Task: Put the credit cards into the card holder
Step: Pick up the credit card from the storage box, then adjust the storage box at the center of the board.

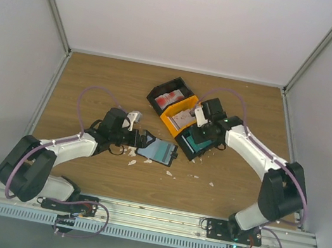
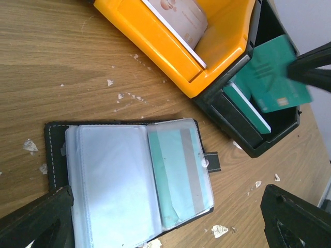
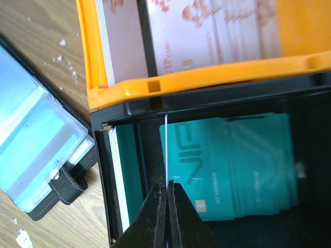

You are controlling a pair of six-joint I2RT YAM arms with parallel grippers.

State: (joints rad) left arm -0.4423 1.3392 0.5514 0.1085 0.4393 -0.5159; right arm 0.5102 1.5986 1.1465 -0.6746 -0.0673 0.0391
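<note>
Two arms (image 1: 72,144) (image 1: 257,156) angled inward, left jaws wide above card holder (image 2: 129,175) — right jaws pinching teal card (image 2: 274,77).

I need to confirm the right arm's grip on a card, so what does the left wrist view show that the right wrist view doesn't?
Only left wrist: the whole open card holder with a teal card already sleeved, the face of the lifted teal card above the black bin, and the left fingers wide apart. Only right wrist: the right fingers shut on that card's thin edge, with the stack of teal cards below in the bin. Both: the orange bin, the black bin, and the holder's snap tab.
</note>
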